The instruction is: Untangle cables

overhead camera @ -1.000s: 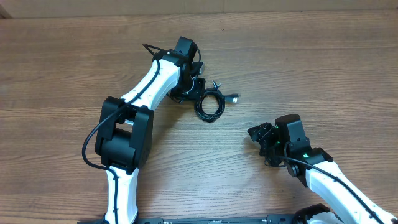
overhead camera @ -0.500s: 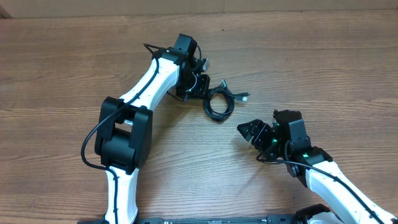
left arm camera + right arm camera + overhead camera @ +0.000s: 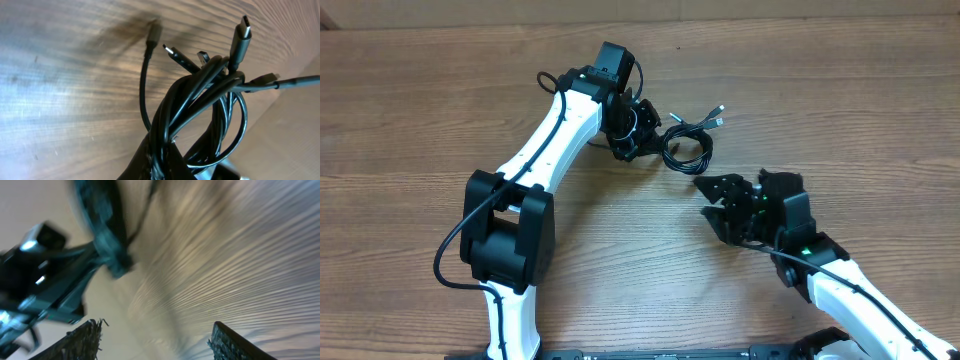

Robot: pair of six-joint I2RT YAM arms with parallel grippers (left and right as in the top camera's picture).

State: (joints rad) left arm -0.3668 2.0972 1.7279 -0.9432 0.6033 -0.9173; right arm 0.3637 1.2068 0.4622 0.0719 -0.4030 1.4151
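Observation:
The cables (image 3: 687, 146) are a tangled bundle of thin black cords with small silvery-tipped plugs, near the table's far middle. My left gripper (image 3: 642, 138) is shut on the bundle's left side. In the left wrist view the cables (image 3: 200, 105) loop out from between my fingers, with several plug ends pointing up. My right gripper (image 3: 716, 200) is open and empty, just below and to the right of the bundle. In the right wrist view its two fingers (image 3: 155, 342) are spread wide over bare wood, and the left gripper with the blurred cables (image 3: 107, 235) shows at upper left.
The wooden table (image 3: 420, 120) carries nothing else. The white left arm (image 3: 545, 140) reaches diagonally from the front to the far middle. The right arm (image 3: 850, 290) comes in from the front right corner.
My left gripper has carried the cable bundle to the right and farther back. My right gripper has moved left and up toward the bundle.

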